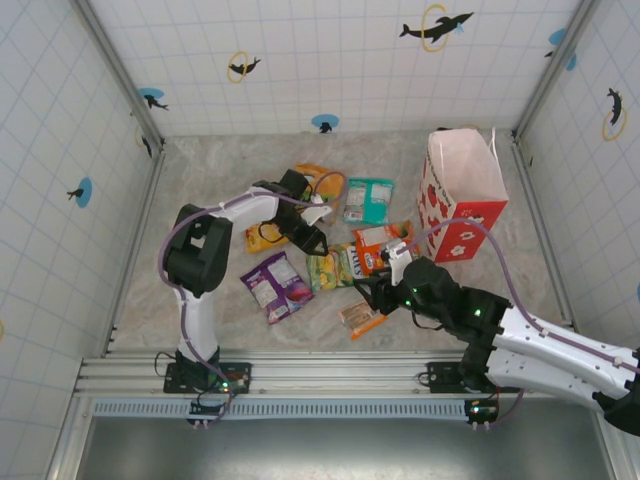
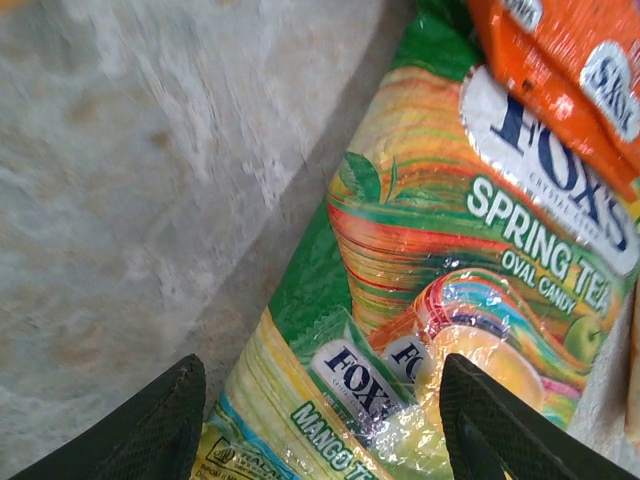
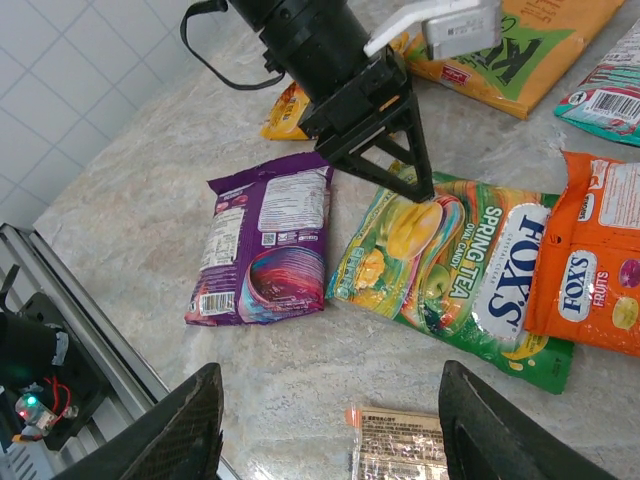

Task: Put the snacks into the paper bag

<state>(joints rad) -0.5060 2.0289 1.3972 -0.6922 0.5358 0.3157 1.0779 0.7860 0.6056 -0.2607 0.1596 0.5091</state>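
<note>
1. Now our left gripper (image 1: 310, 240) hovers open-jawed over the left end of the green packet (image 1: 330, 268), nearer than the right gripper (image 1: 372, 290), which is also open.
2. We judge the packet's long axis runs left-right; the bag (image 1: 460, 200) stands far right.

Close view of a glossy green packet (image 2: 440, 300) lettered "Fox's Spring Tea Oval Candy", which lay slantwise on a pale marbled table (image 2: 150, 200). An orange packet (image 2: 570, 70) overlapped its upper right corner. The left gripper (image 2: 320, 425) showed two black fingers (image 2: 160, 425) spread wide at the bottom edge, one over bare table, one over the green packet.
</note>
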